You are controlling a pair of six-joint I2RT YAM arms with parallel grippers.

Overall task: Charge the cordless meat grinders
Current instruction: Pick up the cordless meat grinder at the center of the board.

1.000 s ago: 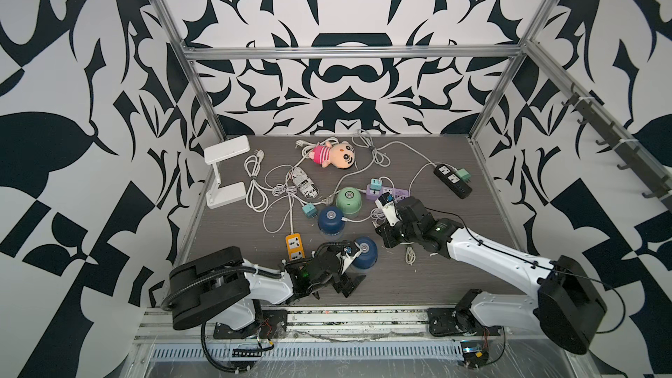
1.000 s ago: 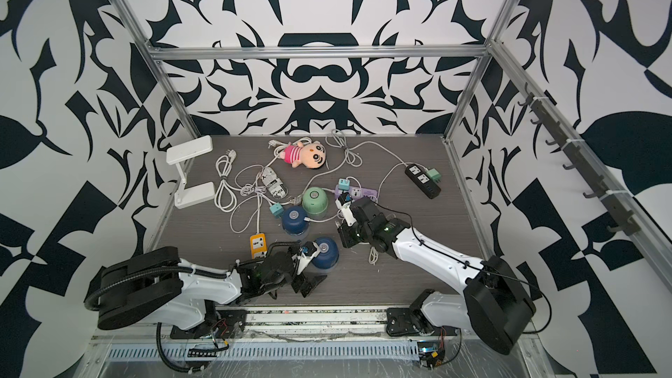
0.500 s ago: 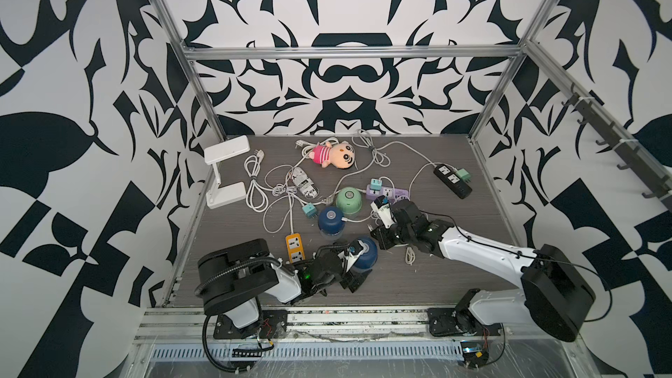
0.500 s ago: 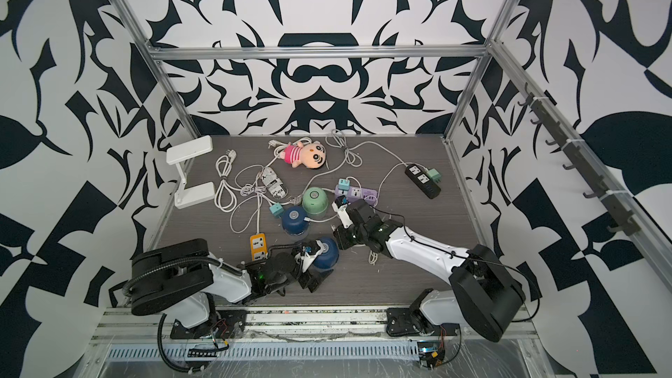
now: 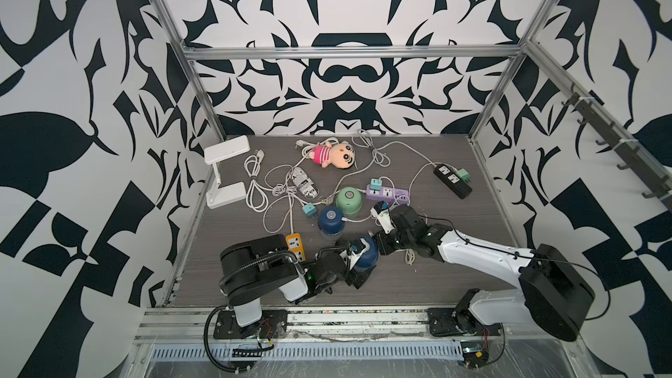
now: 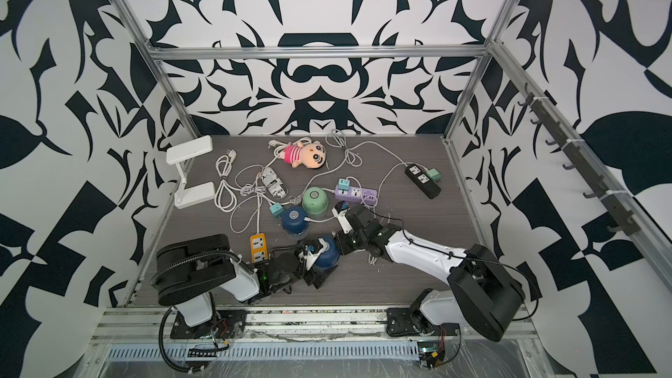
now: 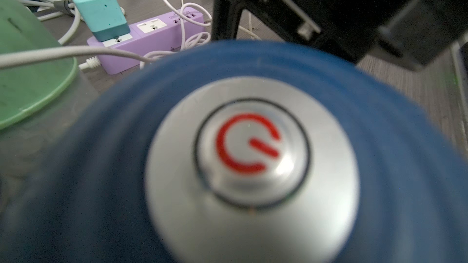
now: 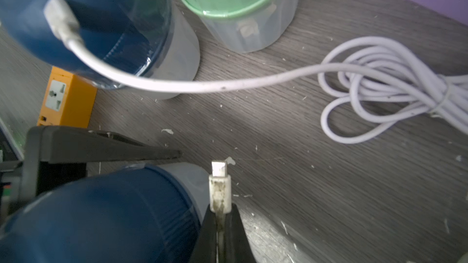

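Right tool (image 8: 219,223) pinching white plug (image 8: 219,188), beside blue grinder (image 8: 106,213)

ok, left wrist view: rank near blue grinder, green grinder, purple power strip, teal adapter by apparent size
1. near blue grinder, fills most of the frame, right against the lens
2. green grinder, cut off at the edge
3. purple power strip
4. teal adapter
Nearness inflates the top two.

Plush doll (image 5: 332,154), white lamp (image 5: 225,172), black strip (image 5: 452,180) at back.
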